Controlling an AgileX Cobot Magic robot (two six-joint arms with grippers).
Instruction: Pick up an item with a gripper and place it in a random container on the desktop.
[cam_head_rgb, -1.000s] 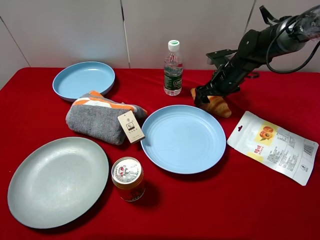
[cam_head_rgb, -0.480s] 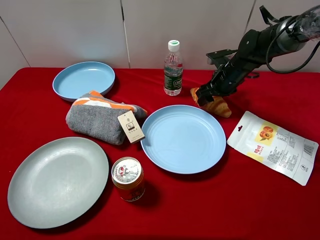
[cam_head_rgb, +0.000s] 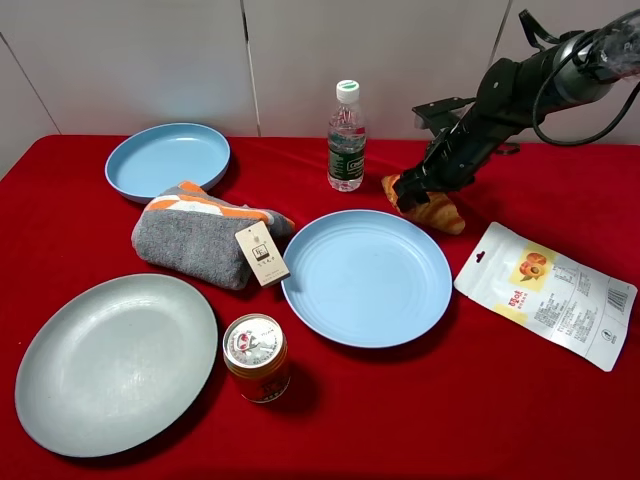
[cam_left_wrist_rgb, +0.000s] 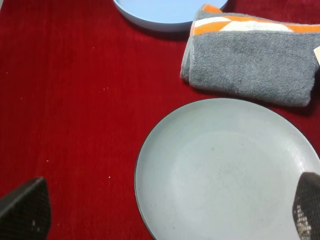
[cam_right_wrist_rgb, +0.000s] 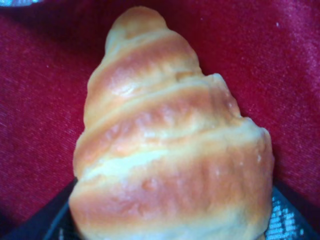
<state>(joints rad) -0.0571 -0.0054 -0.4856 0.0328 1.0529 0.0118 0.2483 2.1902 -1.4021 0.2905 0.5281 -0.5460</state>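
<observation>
The golden-brown croissant (cam_head_rgb: 438, 212) lies on the red cloth just beyond the far right rim of the light-blue flat plate (cam_head_rgb: 367, 277). My right gripper (cam_head_rgb: 410, 189) is shut on the croissant's left end, its black arm coming in from the upper right. In the right wrist view the croissant (cam_right_wrist_rgb: 170, 150) fills the frame, with dark fingers (cam_right_wrist_rgb: 60, 222) at its sides. My left gripper (cam_left_wrist_rgb: 165, 215) is open and empty above the grey-green plate (cam_left_wrist_rgb: 225, 170). It does not show in the exterior view.
A smaller blue dish (cam_head_rgb: 167, 158) sits at the back left and a grey towel (cam_head_rgb: 205, 233) in front of it. The grey-green plate (cam_head_rgb: 115, 360) is front left, beside a silver-lidded can (cam_head_rgb: 257, 357). A water bottle (cam_head_rgb: 346, 137) stands at the back; a white pouch (cam_head_rgb: 548, 293) lies at right.
My right gripper has closed further with the croissant's end in it. Nothing else has moved.
</observation>
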